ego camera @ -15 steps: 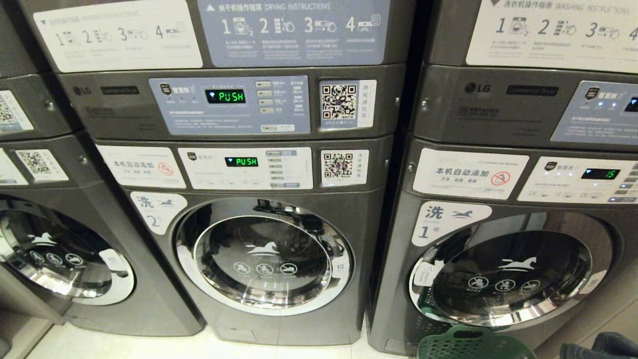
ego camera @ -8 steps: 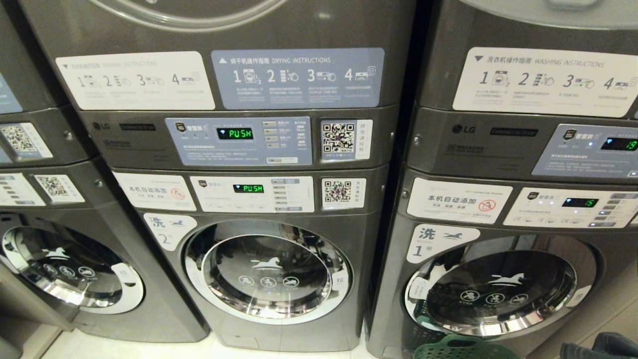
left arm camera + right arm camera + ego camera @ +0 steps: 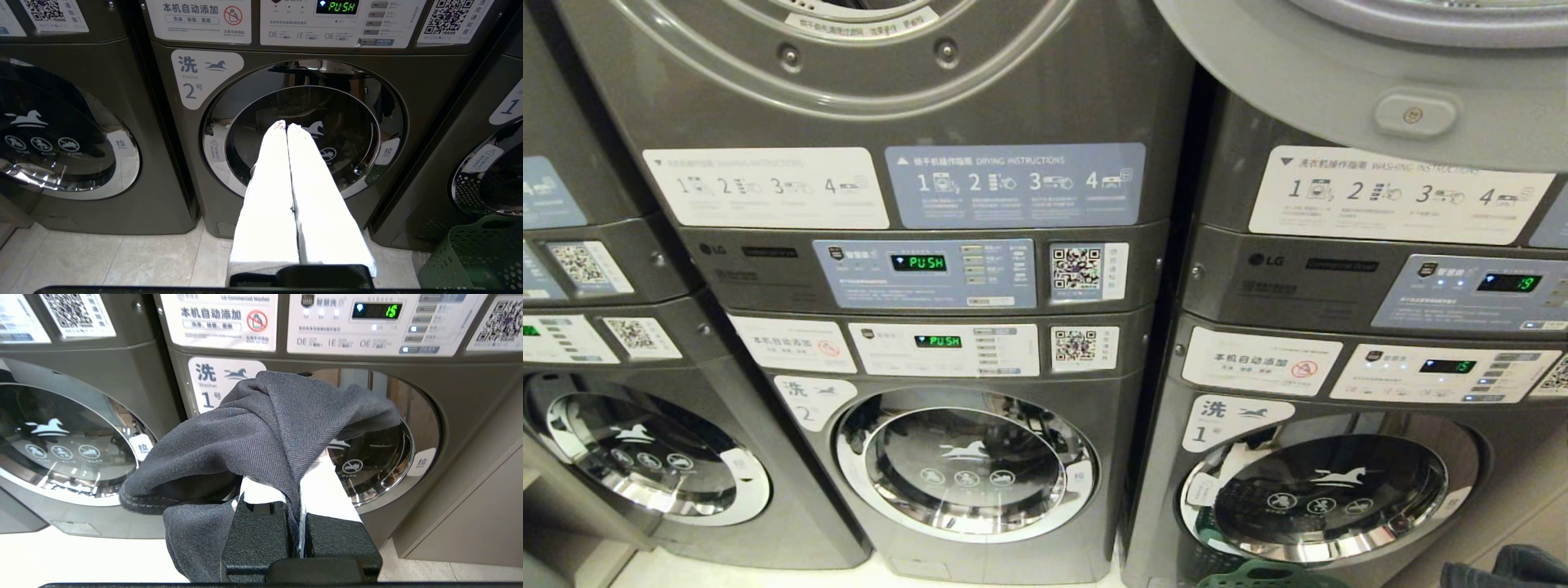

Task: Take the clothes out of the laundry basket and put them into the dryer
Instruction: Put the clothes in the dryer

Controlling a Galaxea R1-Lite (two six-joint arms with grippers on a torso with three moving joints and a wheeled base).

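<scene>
My right gripper (image 3: 298,473) is shut on a dark grey garment (image 3: 265,428), which drapes over its white fingers (image 3: 333,490) in front of washer number 1. A bit of that dark garment (image 3: 1503,567) shows at the head view's bottom right corner. The green laundry basket (image 3: 1258,576) stands on the floor below washer 1, and its perforated wall (image 3: 478,253) appears in the left wrist view. The dryer's round opening (image 3: 849,41) is at the top of the middle stack, with a grey round door (image 3: 1339,90) open to its right. My left gripper (image 3: 286,125) is shut and empty, facing washer number 2.
Three stacks of grey machines stand side by side, each with a glass washer door low down (image 3: 968,465). Control panels with green displays (image 3: 918,263) sit mid-height. Pale floor tiles (image 3: 122,261) run in front. A beige wall panel (image 3: 482,522) is at the right.
The head camera has risen: the machines slid down the picture, and the dryer opening and its open door came into view at the top. The basket has nearly left the bottom edge.
</scene>
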